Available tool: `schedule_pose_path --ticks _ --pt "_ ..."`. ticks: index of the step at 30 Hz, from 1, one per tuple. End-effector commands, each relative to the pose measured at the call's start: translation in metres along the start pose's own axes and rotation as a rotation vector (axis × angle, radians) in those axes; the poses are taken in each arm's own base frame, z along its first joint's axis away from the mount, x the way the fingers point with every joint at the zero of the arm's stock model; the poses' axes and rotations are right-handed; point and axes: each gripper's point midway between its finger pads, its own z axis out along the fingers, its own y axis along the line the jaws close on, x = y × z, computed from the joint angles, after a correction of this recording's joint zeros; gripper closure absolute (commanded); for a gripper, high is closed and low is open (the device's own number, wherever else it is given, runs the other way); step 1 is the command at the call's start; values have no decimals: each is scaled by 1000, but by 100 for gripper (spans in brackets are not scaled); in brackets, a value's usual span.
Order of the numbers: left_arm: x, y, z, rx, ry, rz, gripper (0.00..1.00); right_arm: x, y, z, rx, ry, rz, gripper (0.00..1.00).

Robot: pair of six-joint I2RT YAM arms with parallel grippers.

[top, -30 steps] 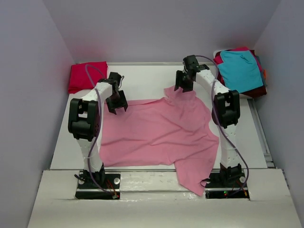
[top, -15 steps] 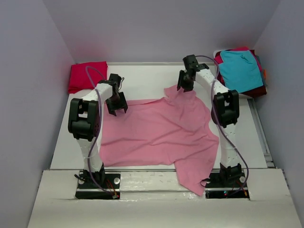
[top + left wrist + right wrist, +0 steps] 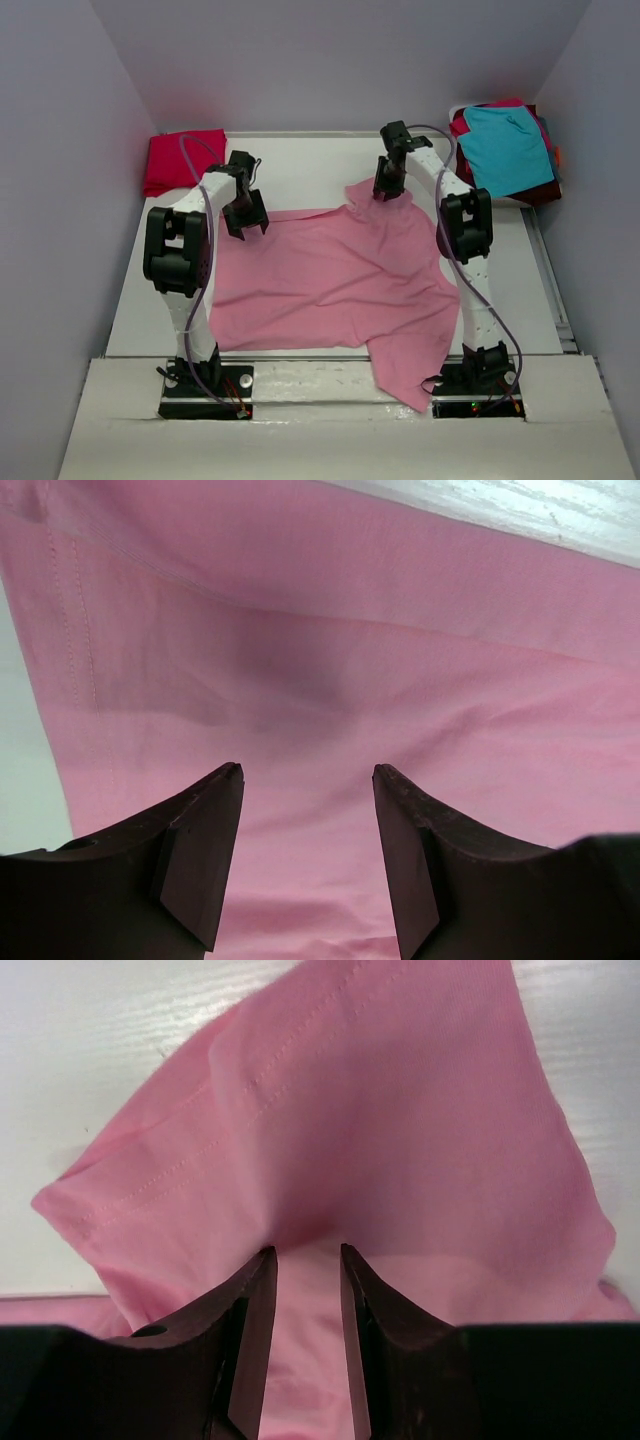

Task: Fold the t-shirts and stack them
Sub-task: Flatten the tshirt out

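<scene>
No legible text, labels, brands or numbers in any view.

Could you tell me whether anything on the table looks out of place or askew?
Yes. The pink shirt lies crooked and wrinkled, and its near right corner hangs over the table's front edge beside the right arm's base. The shirts at the far right are a loose heap, not folded.

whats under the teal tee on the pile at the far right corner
A maroon cotton t-shirt sticks out below the teal cotton t-shirt, and red cloth shows at its left edge. Much of the pile is covered by the teal one.
</scene>
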Motion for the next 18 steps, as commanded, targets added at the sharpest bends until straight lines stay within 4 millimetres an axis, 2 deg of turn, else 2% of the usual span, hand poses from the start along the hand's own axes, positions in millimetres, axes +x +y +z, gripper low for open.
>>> schedule_pose_path --ticks 1,2,3,5,6,9,10,15,17,18 --pt "-11 -3 -17 5 -31 24 35 -8 -12 13 45 17 28 62" --pt "-11 -3 -16 3 -27 26 35 -16 -14 12 40 3 41 62" --pt "-11 -3 -16 3 -27 26 35 -16 -14 15 42 8 44 62" --pt "-13 -4 -18 4 -28 27 35 -19 -31 26 59 25 83 62" --pt "-12 -4 -17 1 -23 28 35 -20 -31 26 56 25 88 62" --pt "-13 -4 -17 0 -20 31 35 -24 -48 34 68 32 133 62" --pt "-15 -5 -17 2 -24 32 35 -26 -60 37 80 39 153 62" --pt "-18 -6 -17 -1 -18 37 35 -29 -95 40 119 57 215 62" --pt "-18 -7 -14 -3 -14 39 35 -33 -104 38 118 55 235 62" --pt "-18 -7 -13 -4 -13 39 34 -32 -101 37 99 60 233 62"
